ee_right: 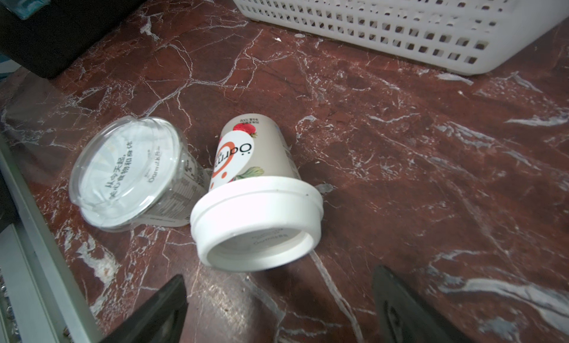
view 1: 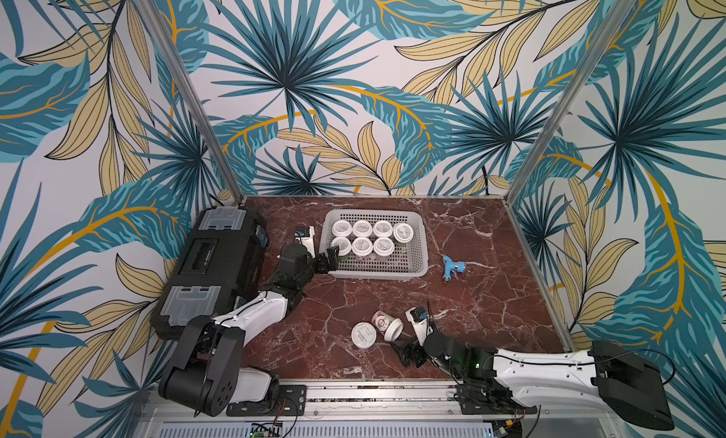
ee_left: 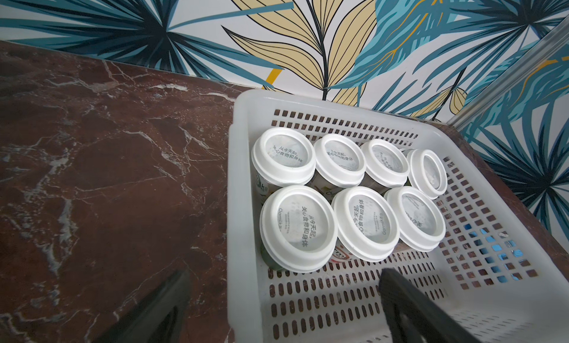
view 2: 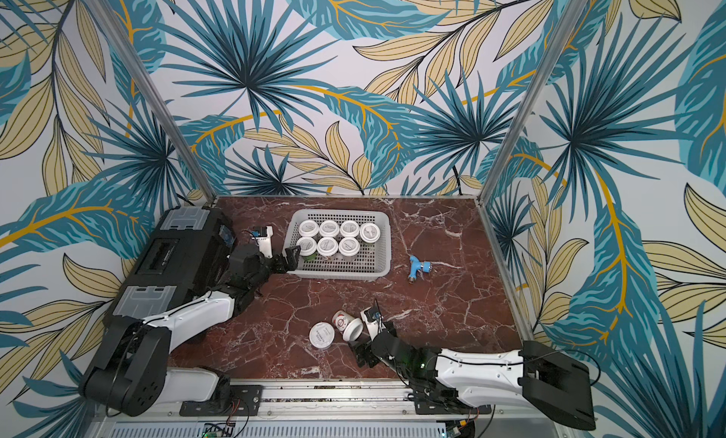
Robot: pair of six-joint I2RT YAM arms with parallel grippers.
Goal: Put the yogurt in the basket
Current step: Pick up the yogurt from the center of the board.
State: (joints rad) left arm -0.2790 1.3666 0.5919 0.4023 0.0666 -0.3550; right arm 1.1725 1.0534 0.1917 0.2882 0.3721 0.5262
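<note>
The white basket (view 1: 377,275) (view 2: 338,274) stands at the back middle of the table. It holds several yogurt jars (view 1: 362,246) (view 2: 327,246) (ee_left: 298,227) upright in two rows. Near the front, one yogurt (view 1: 363,335) (view 2: 321,336) (ee_right: 126,175) stands upright. Another yogurt (view 1: 387,325) (view 2: 347,325) (ee_right: 255,209) lies on its side against it. My left gripper (view 1: 328,261) (ee_left: 286,275) is open and empty, straddling the basket's left wall (ee_left: 237,203). My right gripper (view 1: 406,351) (ee_right: 280,275) is open just short of the lying jar's lid, not touching it.
A black toolbox (view 1: 220,267) (view 2: 176,259) (ee_right: 61,27) lies along the left edge, close behind the left arm. A small blue fitting (view 1: 451,268) (view 2: 418,268) lies right of the basket (ee_right: 400,27). Patterned walls and metal posts enclose the table.
</note>
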